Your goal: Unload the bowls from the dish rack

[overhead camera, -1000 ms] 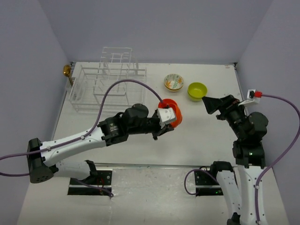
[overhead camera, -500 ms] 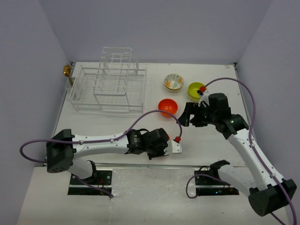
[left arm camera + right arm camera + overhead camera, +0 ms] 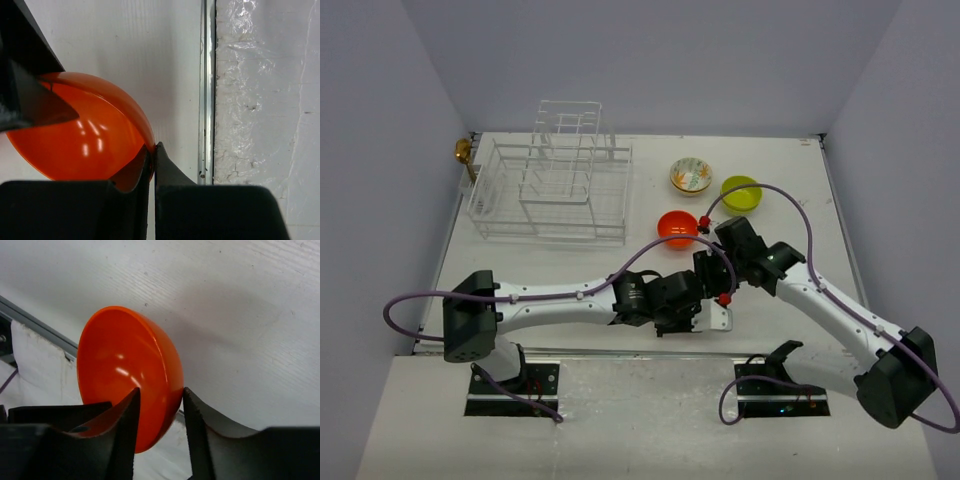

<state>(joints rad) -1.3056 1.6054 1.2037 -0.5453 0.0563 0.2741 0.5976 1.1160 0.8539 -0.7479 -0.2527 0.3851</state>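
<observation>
Pinching the rim of the orange bowl (image 3: 85, 135) in my left gripper (image 3: 152, 150), clamped shut, I hold it well right of the dish rack (image 3: 490, 200) and nearer me. My right gripper (image 3: 161, 390) is closest: jaws apart, astride the opposite rim, not yet pinching.

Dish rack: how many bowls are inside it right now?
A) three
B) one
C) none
C: in the top view the dish rack holds only bare white wire. The floral bowl, the green bowl and one orange bowl sit outside it to its right, and a second orange bowl is pinched by the left gripper.
</observation>
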